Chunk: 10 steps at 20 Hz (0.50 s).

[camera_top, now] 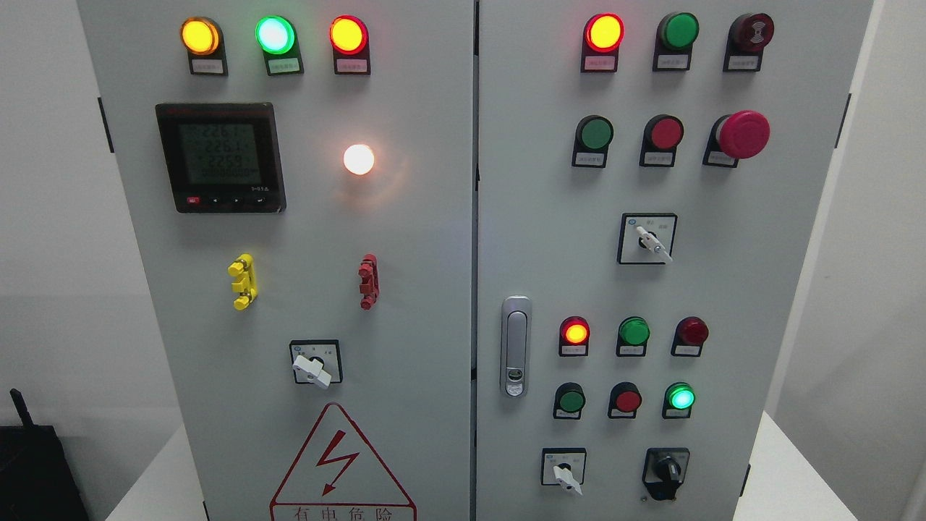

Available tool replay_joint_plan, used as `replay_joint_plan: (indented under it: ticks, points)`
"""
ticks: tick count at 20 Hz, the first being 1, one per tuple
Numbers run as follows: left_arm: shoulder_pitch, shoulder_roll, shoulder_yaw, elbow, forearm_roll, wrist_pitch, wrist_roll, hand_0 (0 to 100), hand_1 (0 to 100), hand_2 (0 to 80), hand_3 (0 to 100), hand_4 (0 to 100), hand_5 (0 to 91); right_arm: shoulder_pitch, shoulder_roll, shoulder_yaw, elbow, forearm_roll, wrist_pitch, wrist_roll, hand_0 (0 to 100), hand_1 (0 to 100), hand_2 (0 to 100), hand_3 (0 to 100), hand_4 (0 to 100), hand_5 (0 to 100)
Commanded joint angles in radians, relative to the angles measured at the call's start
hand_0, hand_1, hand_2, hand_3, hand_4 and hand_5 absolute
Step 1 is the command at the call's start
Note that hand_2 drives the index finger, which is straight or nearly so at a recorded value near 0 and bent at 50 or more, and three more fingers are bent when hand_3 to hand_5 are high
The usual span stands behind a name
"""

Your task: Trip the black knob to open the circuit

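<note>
1. The black rotary knob point(666, 472) sits at the lower right corner of the right door of the grey metal control cabinet point(434, 289), its grip pointing straight up and down.
2. A white-handled selector switch point(565, 474) is mounted just left of the black rotary knob, handle angled toward lower right.
3. A small green lit indicator lamp point(680, 397) sits directly above the black rotary knob.
4. The silver door latch handle point(515, 346) stands upright at the right door's left edge.
5. The cabinet stands on a white desk point(788, 470).
6. Neither robot hand is in view; state of the fingers cannot be told.
</note>
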Motion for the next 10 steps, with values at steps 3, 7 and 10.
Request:
replay_joint_plan:
  ticks: [3,7,10]
  points:
    - [0.0,0.0,0.001,0.001,0.002,0.001,0.0,12,39,0.0,0,0,0.0,0.018,-0.005,-0.002,-0.028,-0.005,-0.056,0.03,8,0,4,32,20,11]
    - [0.0,0.0,0.001,0.001,0.002,0.001,0.0,12,39,0.0,0,0,0.0,0.037,-0.003,0.008,-0.037,-0.003,-0.09,0.046,7,0,0,17,6,0]
    - [-0.002,0.0,0.001,0.001,0.002,0.0,0.0,12,39,0.0,0,0,0.0,0.041,-0.005,0.008,-0.037,-0.003,-0.094,0.047,7,0,0,11,1,0]
